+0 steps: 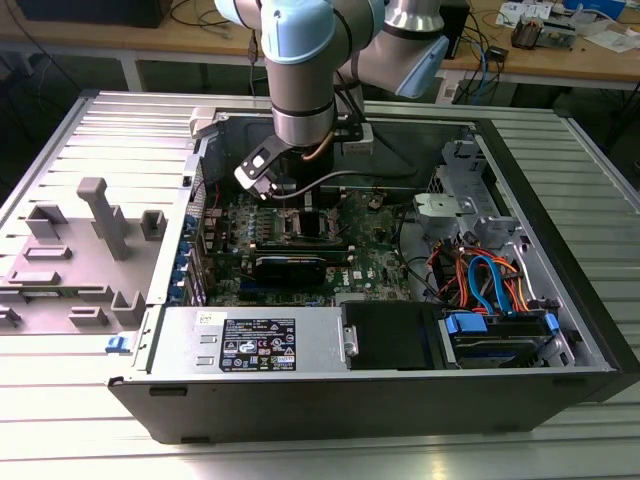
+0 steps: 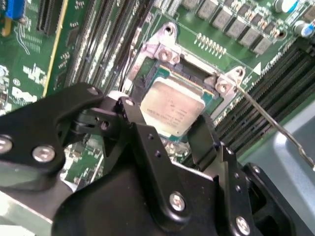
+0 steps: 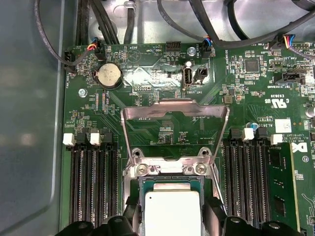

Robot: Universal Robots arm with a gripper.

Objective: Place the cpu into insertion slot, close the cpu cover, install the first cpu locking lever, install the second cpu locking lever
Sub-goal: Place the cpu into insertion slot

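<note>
The cpu [image 2: 172, 110], a small square chip with a silver-grey top, lies level in the insertion slot [image 2: 194, 73], whose dark frame rims it. My gripper [image 2: 167, 124] straddles the chip, with one black finger [image 2: 134, 115] and the other against two opposite edges. In the first wrist view the cpu [image 3: 172, 211] sits between the fingers [image 3: 214, 216], and the cpu cover [image 3: 174, 110] stands tilted up and open behind the slot [image 3: 172, 183]. A thin locking lever [image 2: 275, 129] sticks out free beside the socket. In the exterior view my gripper [image 1: 300, 205] is low over the green motherboard [image 1: 375, 250].
Long black memory slots [image 3: 93, 182] flank the socket on both sides. A coin battery [image 3: 107, 75] and black cables [image 3: 216, 29] lie beyond the cover. The case holds a power supply [image 1: 255, 345] and drive bay with blue and orange cables [image 1: 485, 280]. A grey fixture [image 1: 95, 225] stands at the exterior view's left.
</note>
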